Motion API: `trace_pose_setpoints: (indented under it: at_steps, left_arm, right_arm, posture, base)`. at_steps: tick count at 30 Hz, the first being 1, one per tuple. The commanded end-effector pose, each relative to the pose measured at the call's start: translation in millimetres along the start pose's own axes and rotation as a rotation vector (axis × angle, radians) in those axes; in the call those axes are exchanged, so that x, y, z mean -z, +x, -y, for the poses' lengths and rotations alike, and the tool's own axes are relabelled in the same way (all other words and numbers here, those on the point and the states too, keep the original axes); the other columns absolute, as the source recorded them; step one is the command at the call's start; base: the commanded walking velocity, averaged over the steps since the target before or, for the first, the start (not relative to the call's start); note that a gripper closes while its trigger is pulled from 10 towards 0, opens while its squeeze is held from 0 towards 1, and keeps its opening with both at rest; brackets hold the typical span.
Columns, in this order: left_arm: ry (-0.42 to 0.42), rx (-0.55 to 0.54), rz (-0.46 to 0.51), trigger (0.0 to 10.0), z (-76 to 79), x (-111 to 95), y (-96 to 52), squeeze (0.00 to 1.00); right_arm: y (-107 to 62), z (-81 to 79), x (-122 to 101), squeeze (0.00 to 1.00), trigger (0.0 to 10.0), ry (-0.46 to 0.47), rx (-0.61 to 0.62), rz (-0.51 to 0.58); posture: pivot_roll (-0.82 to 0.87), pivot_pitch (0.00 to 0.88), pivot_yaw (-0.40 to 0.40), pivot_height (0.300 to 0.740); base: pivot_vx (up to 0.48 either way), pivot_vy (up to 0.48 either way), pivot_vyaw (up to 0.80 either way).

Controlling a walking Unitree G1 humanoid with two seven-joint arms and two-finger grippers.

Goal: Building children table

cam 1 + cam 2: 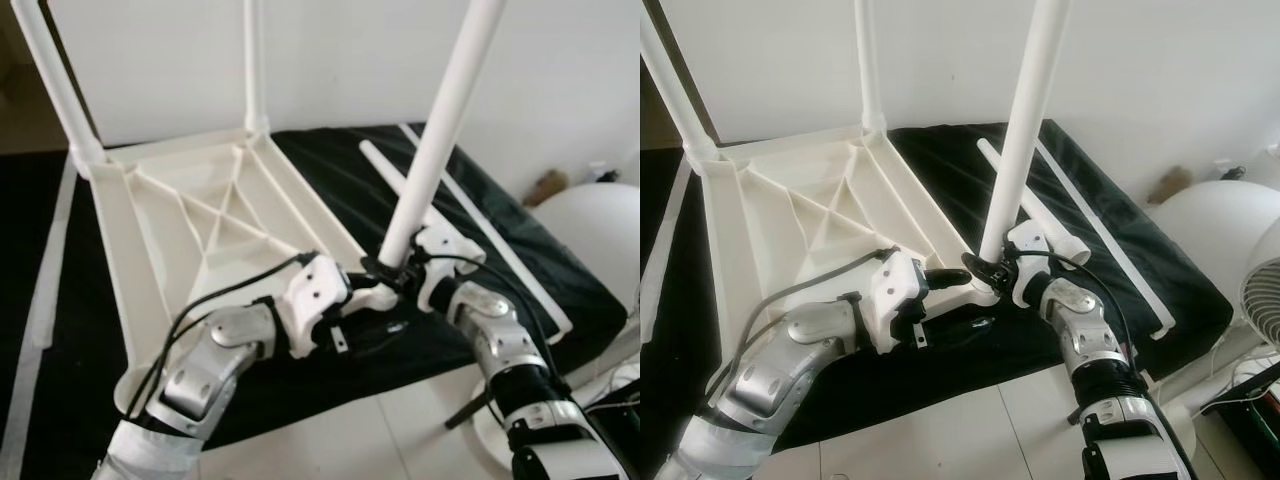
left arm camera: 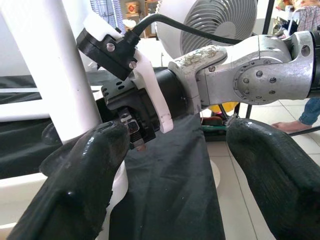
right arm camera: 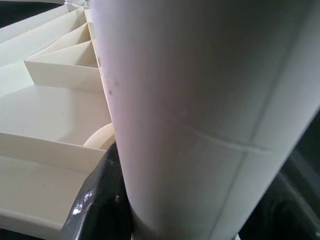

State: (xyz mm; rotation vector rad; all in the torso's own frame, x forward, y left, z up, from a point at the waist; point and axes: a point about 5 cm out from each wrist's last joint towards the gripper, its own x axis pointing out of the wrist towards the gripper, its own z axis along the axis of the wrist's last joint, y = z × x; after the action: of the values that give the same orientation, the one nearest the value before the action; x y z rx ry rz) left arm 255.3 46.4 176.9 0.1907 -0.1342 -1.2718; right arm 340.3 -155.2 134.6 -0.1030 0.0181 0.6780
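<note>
The white table top (image 1: 200, 220) lies upside down on a black cloth (image 1: 520, 250), its ribbed underside facing up. Two white legs (image 1: 60, 90) (image 1: 255, 60) stand in its far corners. A third leg (image 1: 440, 130) rises, leaning a little, from the near right corner socket. My right gripper (image 1: 395, 270) is shut on this leg's base; the leg (image 3: 200, 100) fills the space beside a finger (image 3: 100, 200). My left gripper (image 1: 375, 312) is open at the same corner, one finger (image 2: 75, 175) touching the socket. A loose leg (image 1: 385, 170) lies on the cloth.
A long white strip (image 1: 490, 230) runs along the cloth's right side. A white fan (image 1: 1265, 290) and a round white object (image 1: 590, 230) stand on the right. Pale floor tiles (image 1: 350, 440) lie in front of the cloth; a white wall is behind.
</note>
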Motion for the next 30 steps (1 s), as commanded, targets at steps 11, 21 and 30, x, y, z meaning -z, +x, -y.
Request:
trace_pose_setpoints:
  at_steps: [11, 21, 30]
  left_arm:
    - [0.006, -0.027, -0.018, 10.0, -1.9, 4.3, -3.8, 0.00]
    - [0.007, -0.018, -0.031, 10.0, -1.2, 6.3, -5.2, 0.00]
    - [0.010, -0.016, -0.035, 10.0, -0.2, 6.5, -5.2, 0.00]
  right_arm:
    - [-4.0, -2.9, 5.1, 0.00, 10.0, 0.040, 0.260, -0.046]
    - [-5.8, -20.0, 4.9, 0.00, 10.0, 0.124, 0.607, -0.044]
    - [-16.0, -43.9, 7.9, 0.00, 10.0, 0.169, 0.857, -0.039]
  posture:
    - [-0.04, 0.000, -0.042, 0.740]
    - [-0.04, 0.000, -0.038, 0.740]
    - [-0.04, 0.000, -0.037, 0.740]
  base:
    - [0.000, 0.000, 0.00]
    - [0.000, 0.000, 0.00]
    - [0.000, 0.000, 0.00]
